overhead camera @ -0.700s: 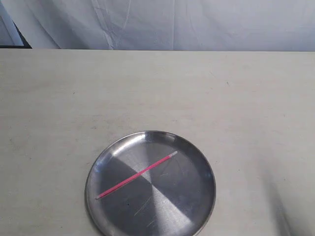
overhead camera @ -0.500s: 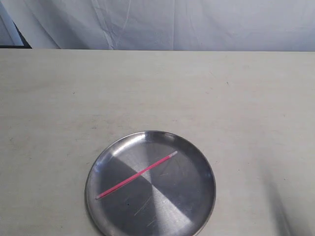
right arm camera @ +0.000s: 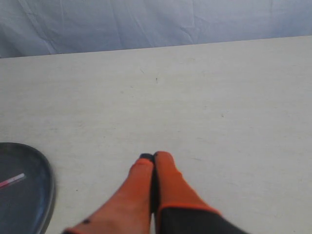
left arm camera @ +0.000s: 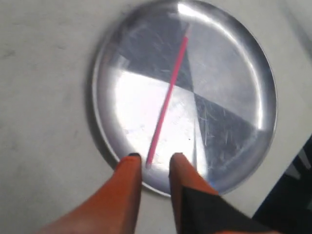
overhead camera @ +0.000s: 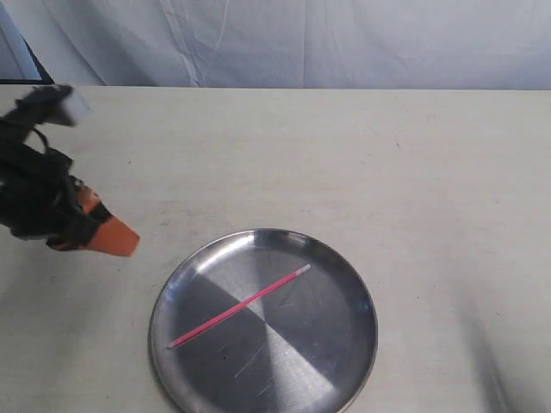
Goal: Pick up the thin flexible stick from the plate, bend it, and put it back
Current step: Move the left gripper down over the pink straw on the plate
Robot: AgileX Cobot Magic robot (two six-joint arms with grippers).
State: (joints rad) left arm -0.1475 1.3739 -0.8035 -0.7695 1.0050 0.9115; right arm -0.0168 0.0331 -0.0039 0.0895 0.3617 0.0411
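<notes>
Lying flat on the plate [overhead camera: 331,348], entry one: thin flexible stick [overhead camera: 239,307], pink and straight, set diagonally across the plate's centre, whitish tip toward the plate's far-right rim. Entry two: left gripper [left arm camera: 152,162], orange-fingered, on a black arm angled downward, standing off the plate's left rim over the table [overhead camera: 362,155]; its fingers [left arm camera: 127,170] are parted by a narrow gap with nothing between them (in the wrist view the stick's pink end lines up with that gap). Entry three: right gripper [right arm camera: 153,157], fingers pressed together and empty, over bare table well apart from the plate. Entry four: white cloth [overhead camera: 344,43], hanging beyond the plate's far side.
</notes>
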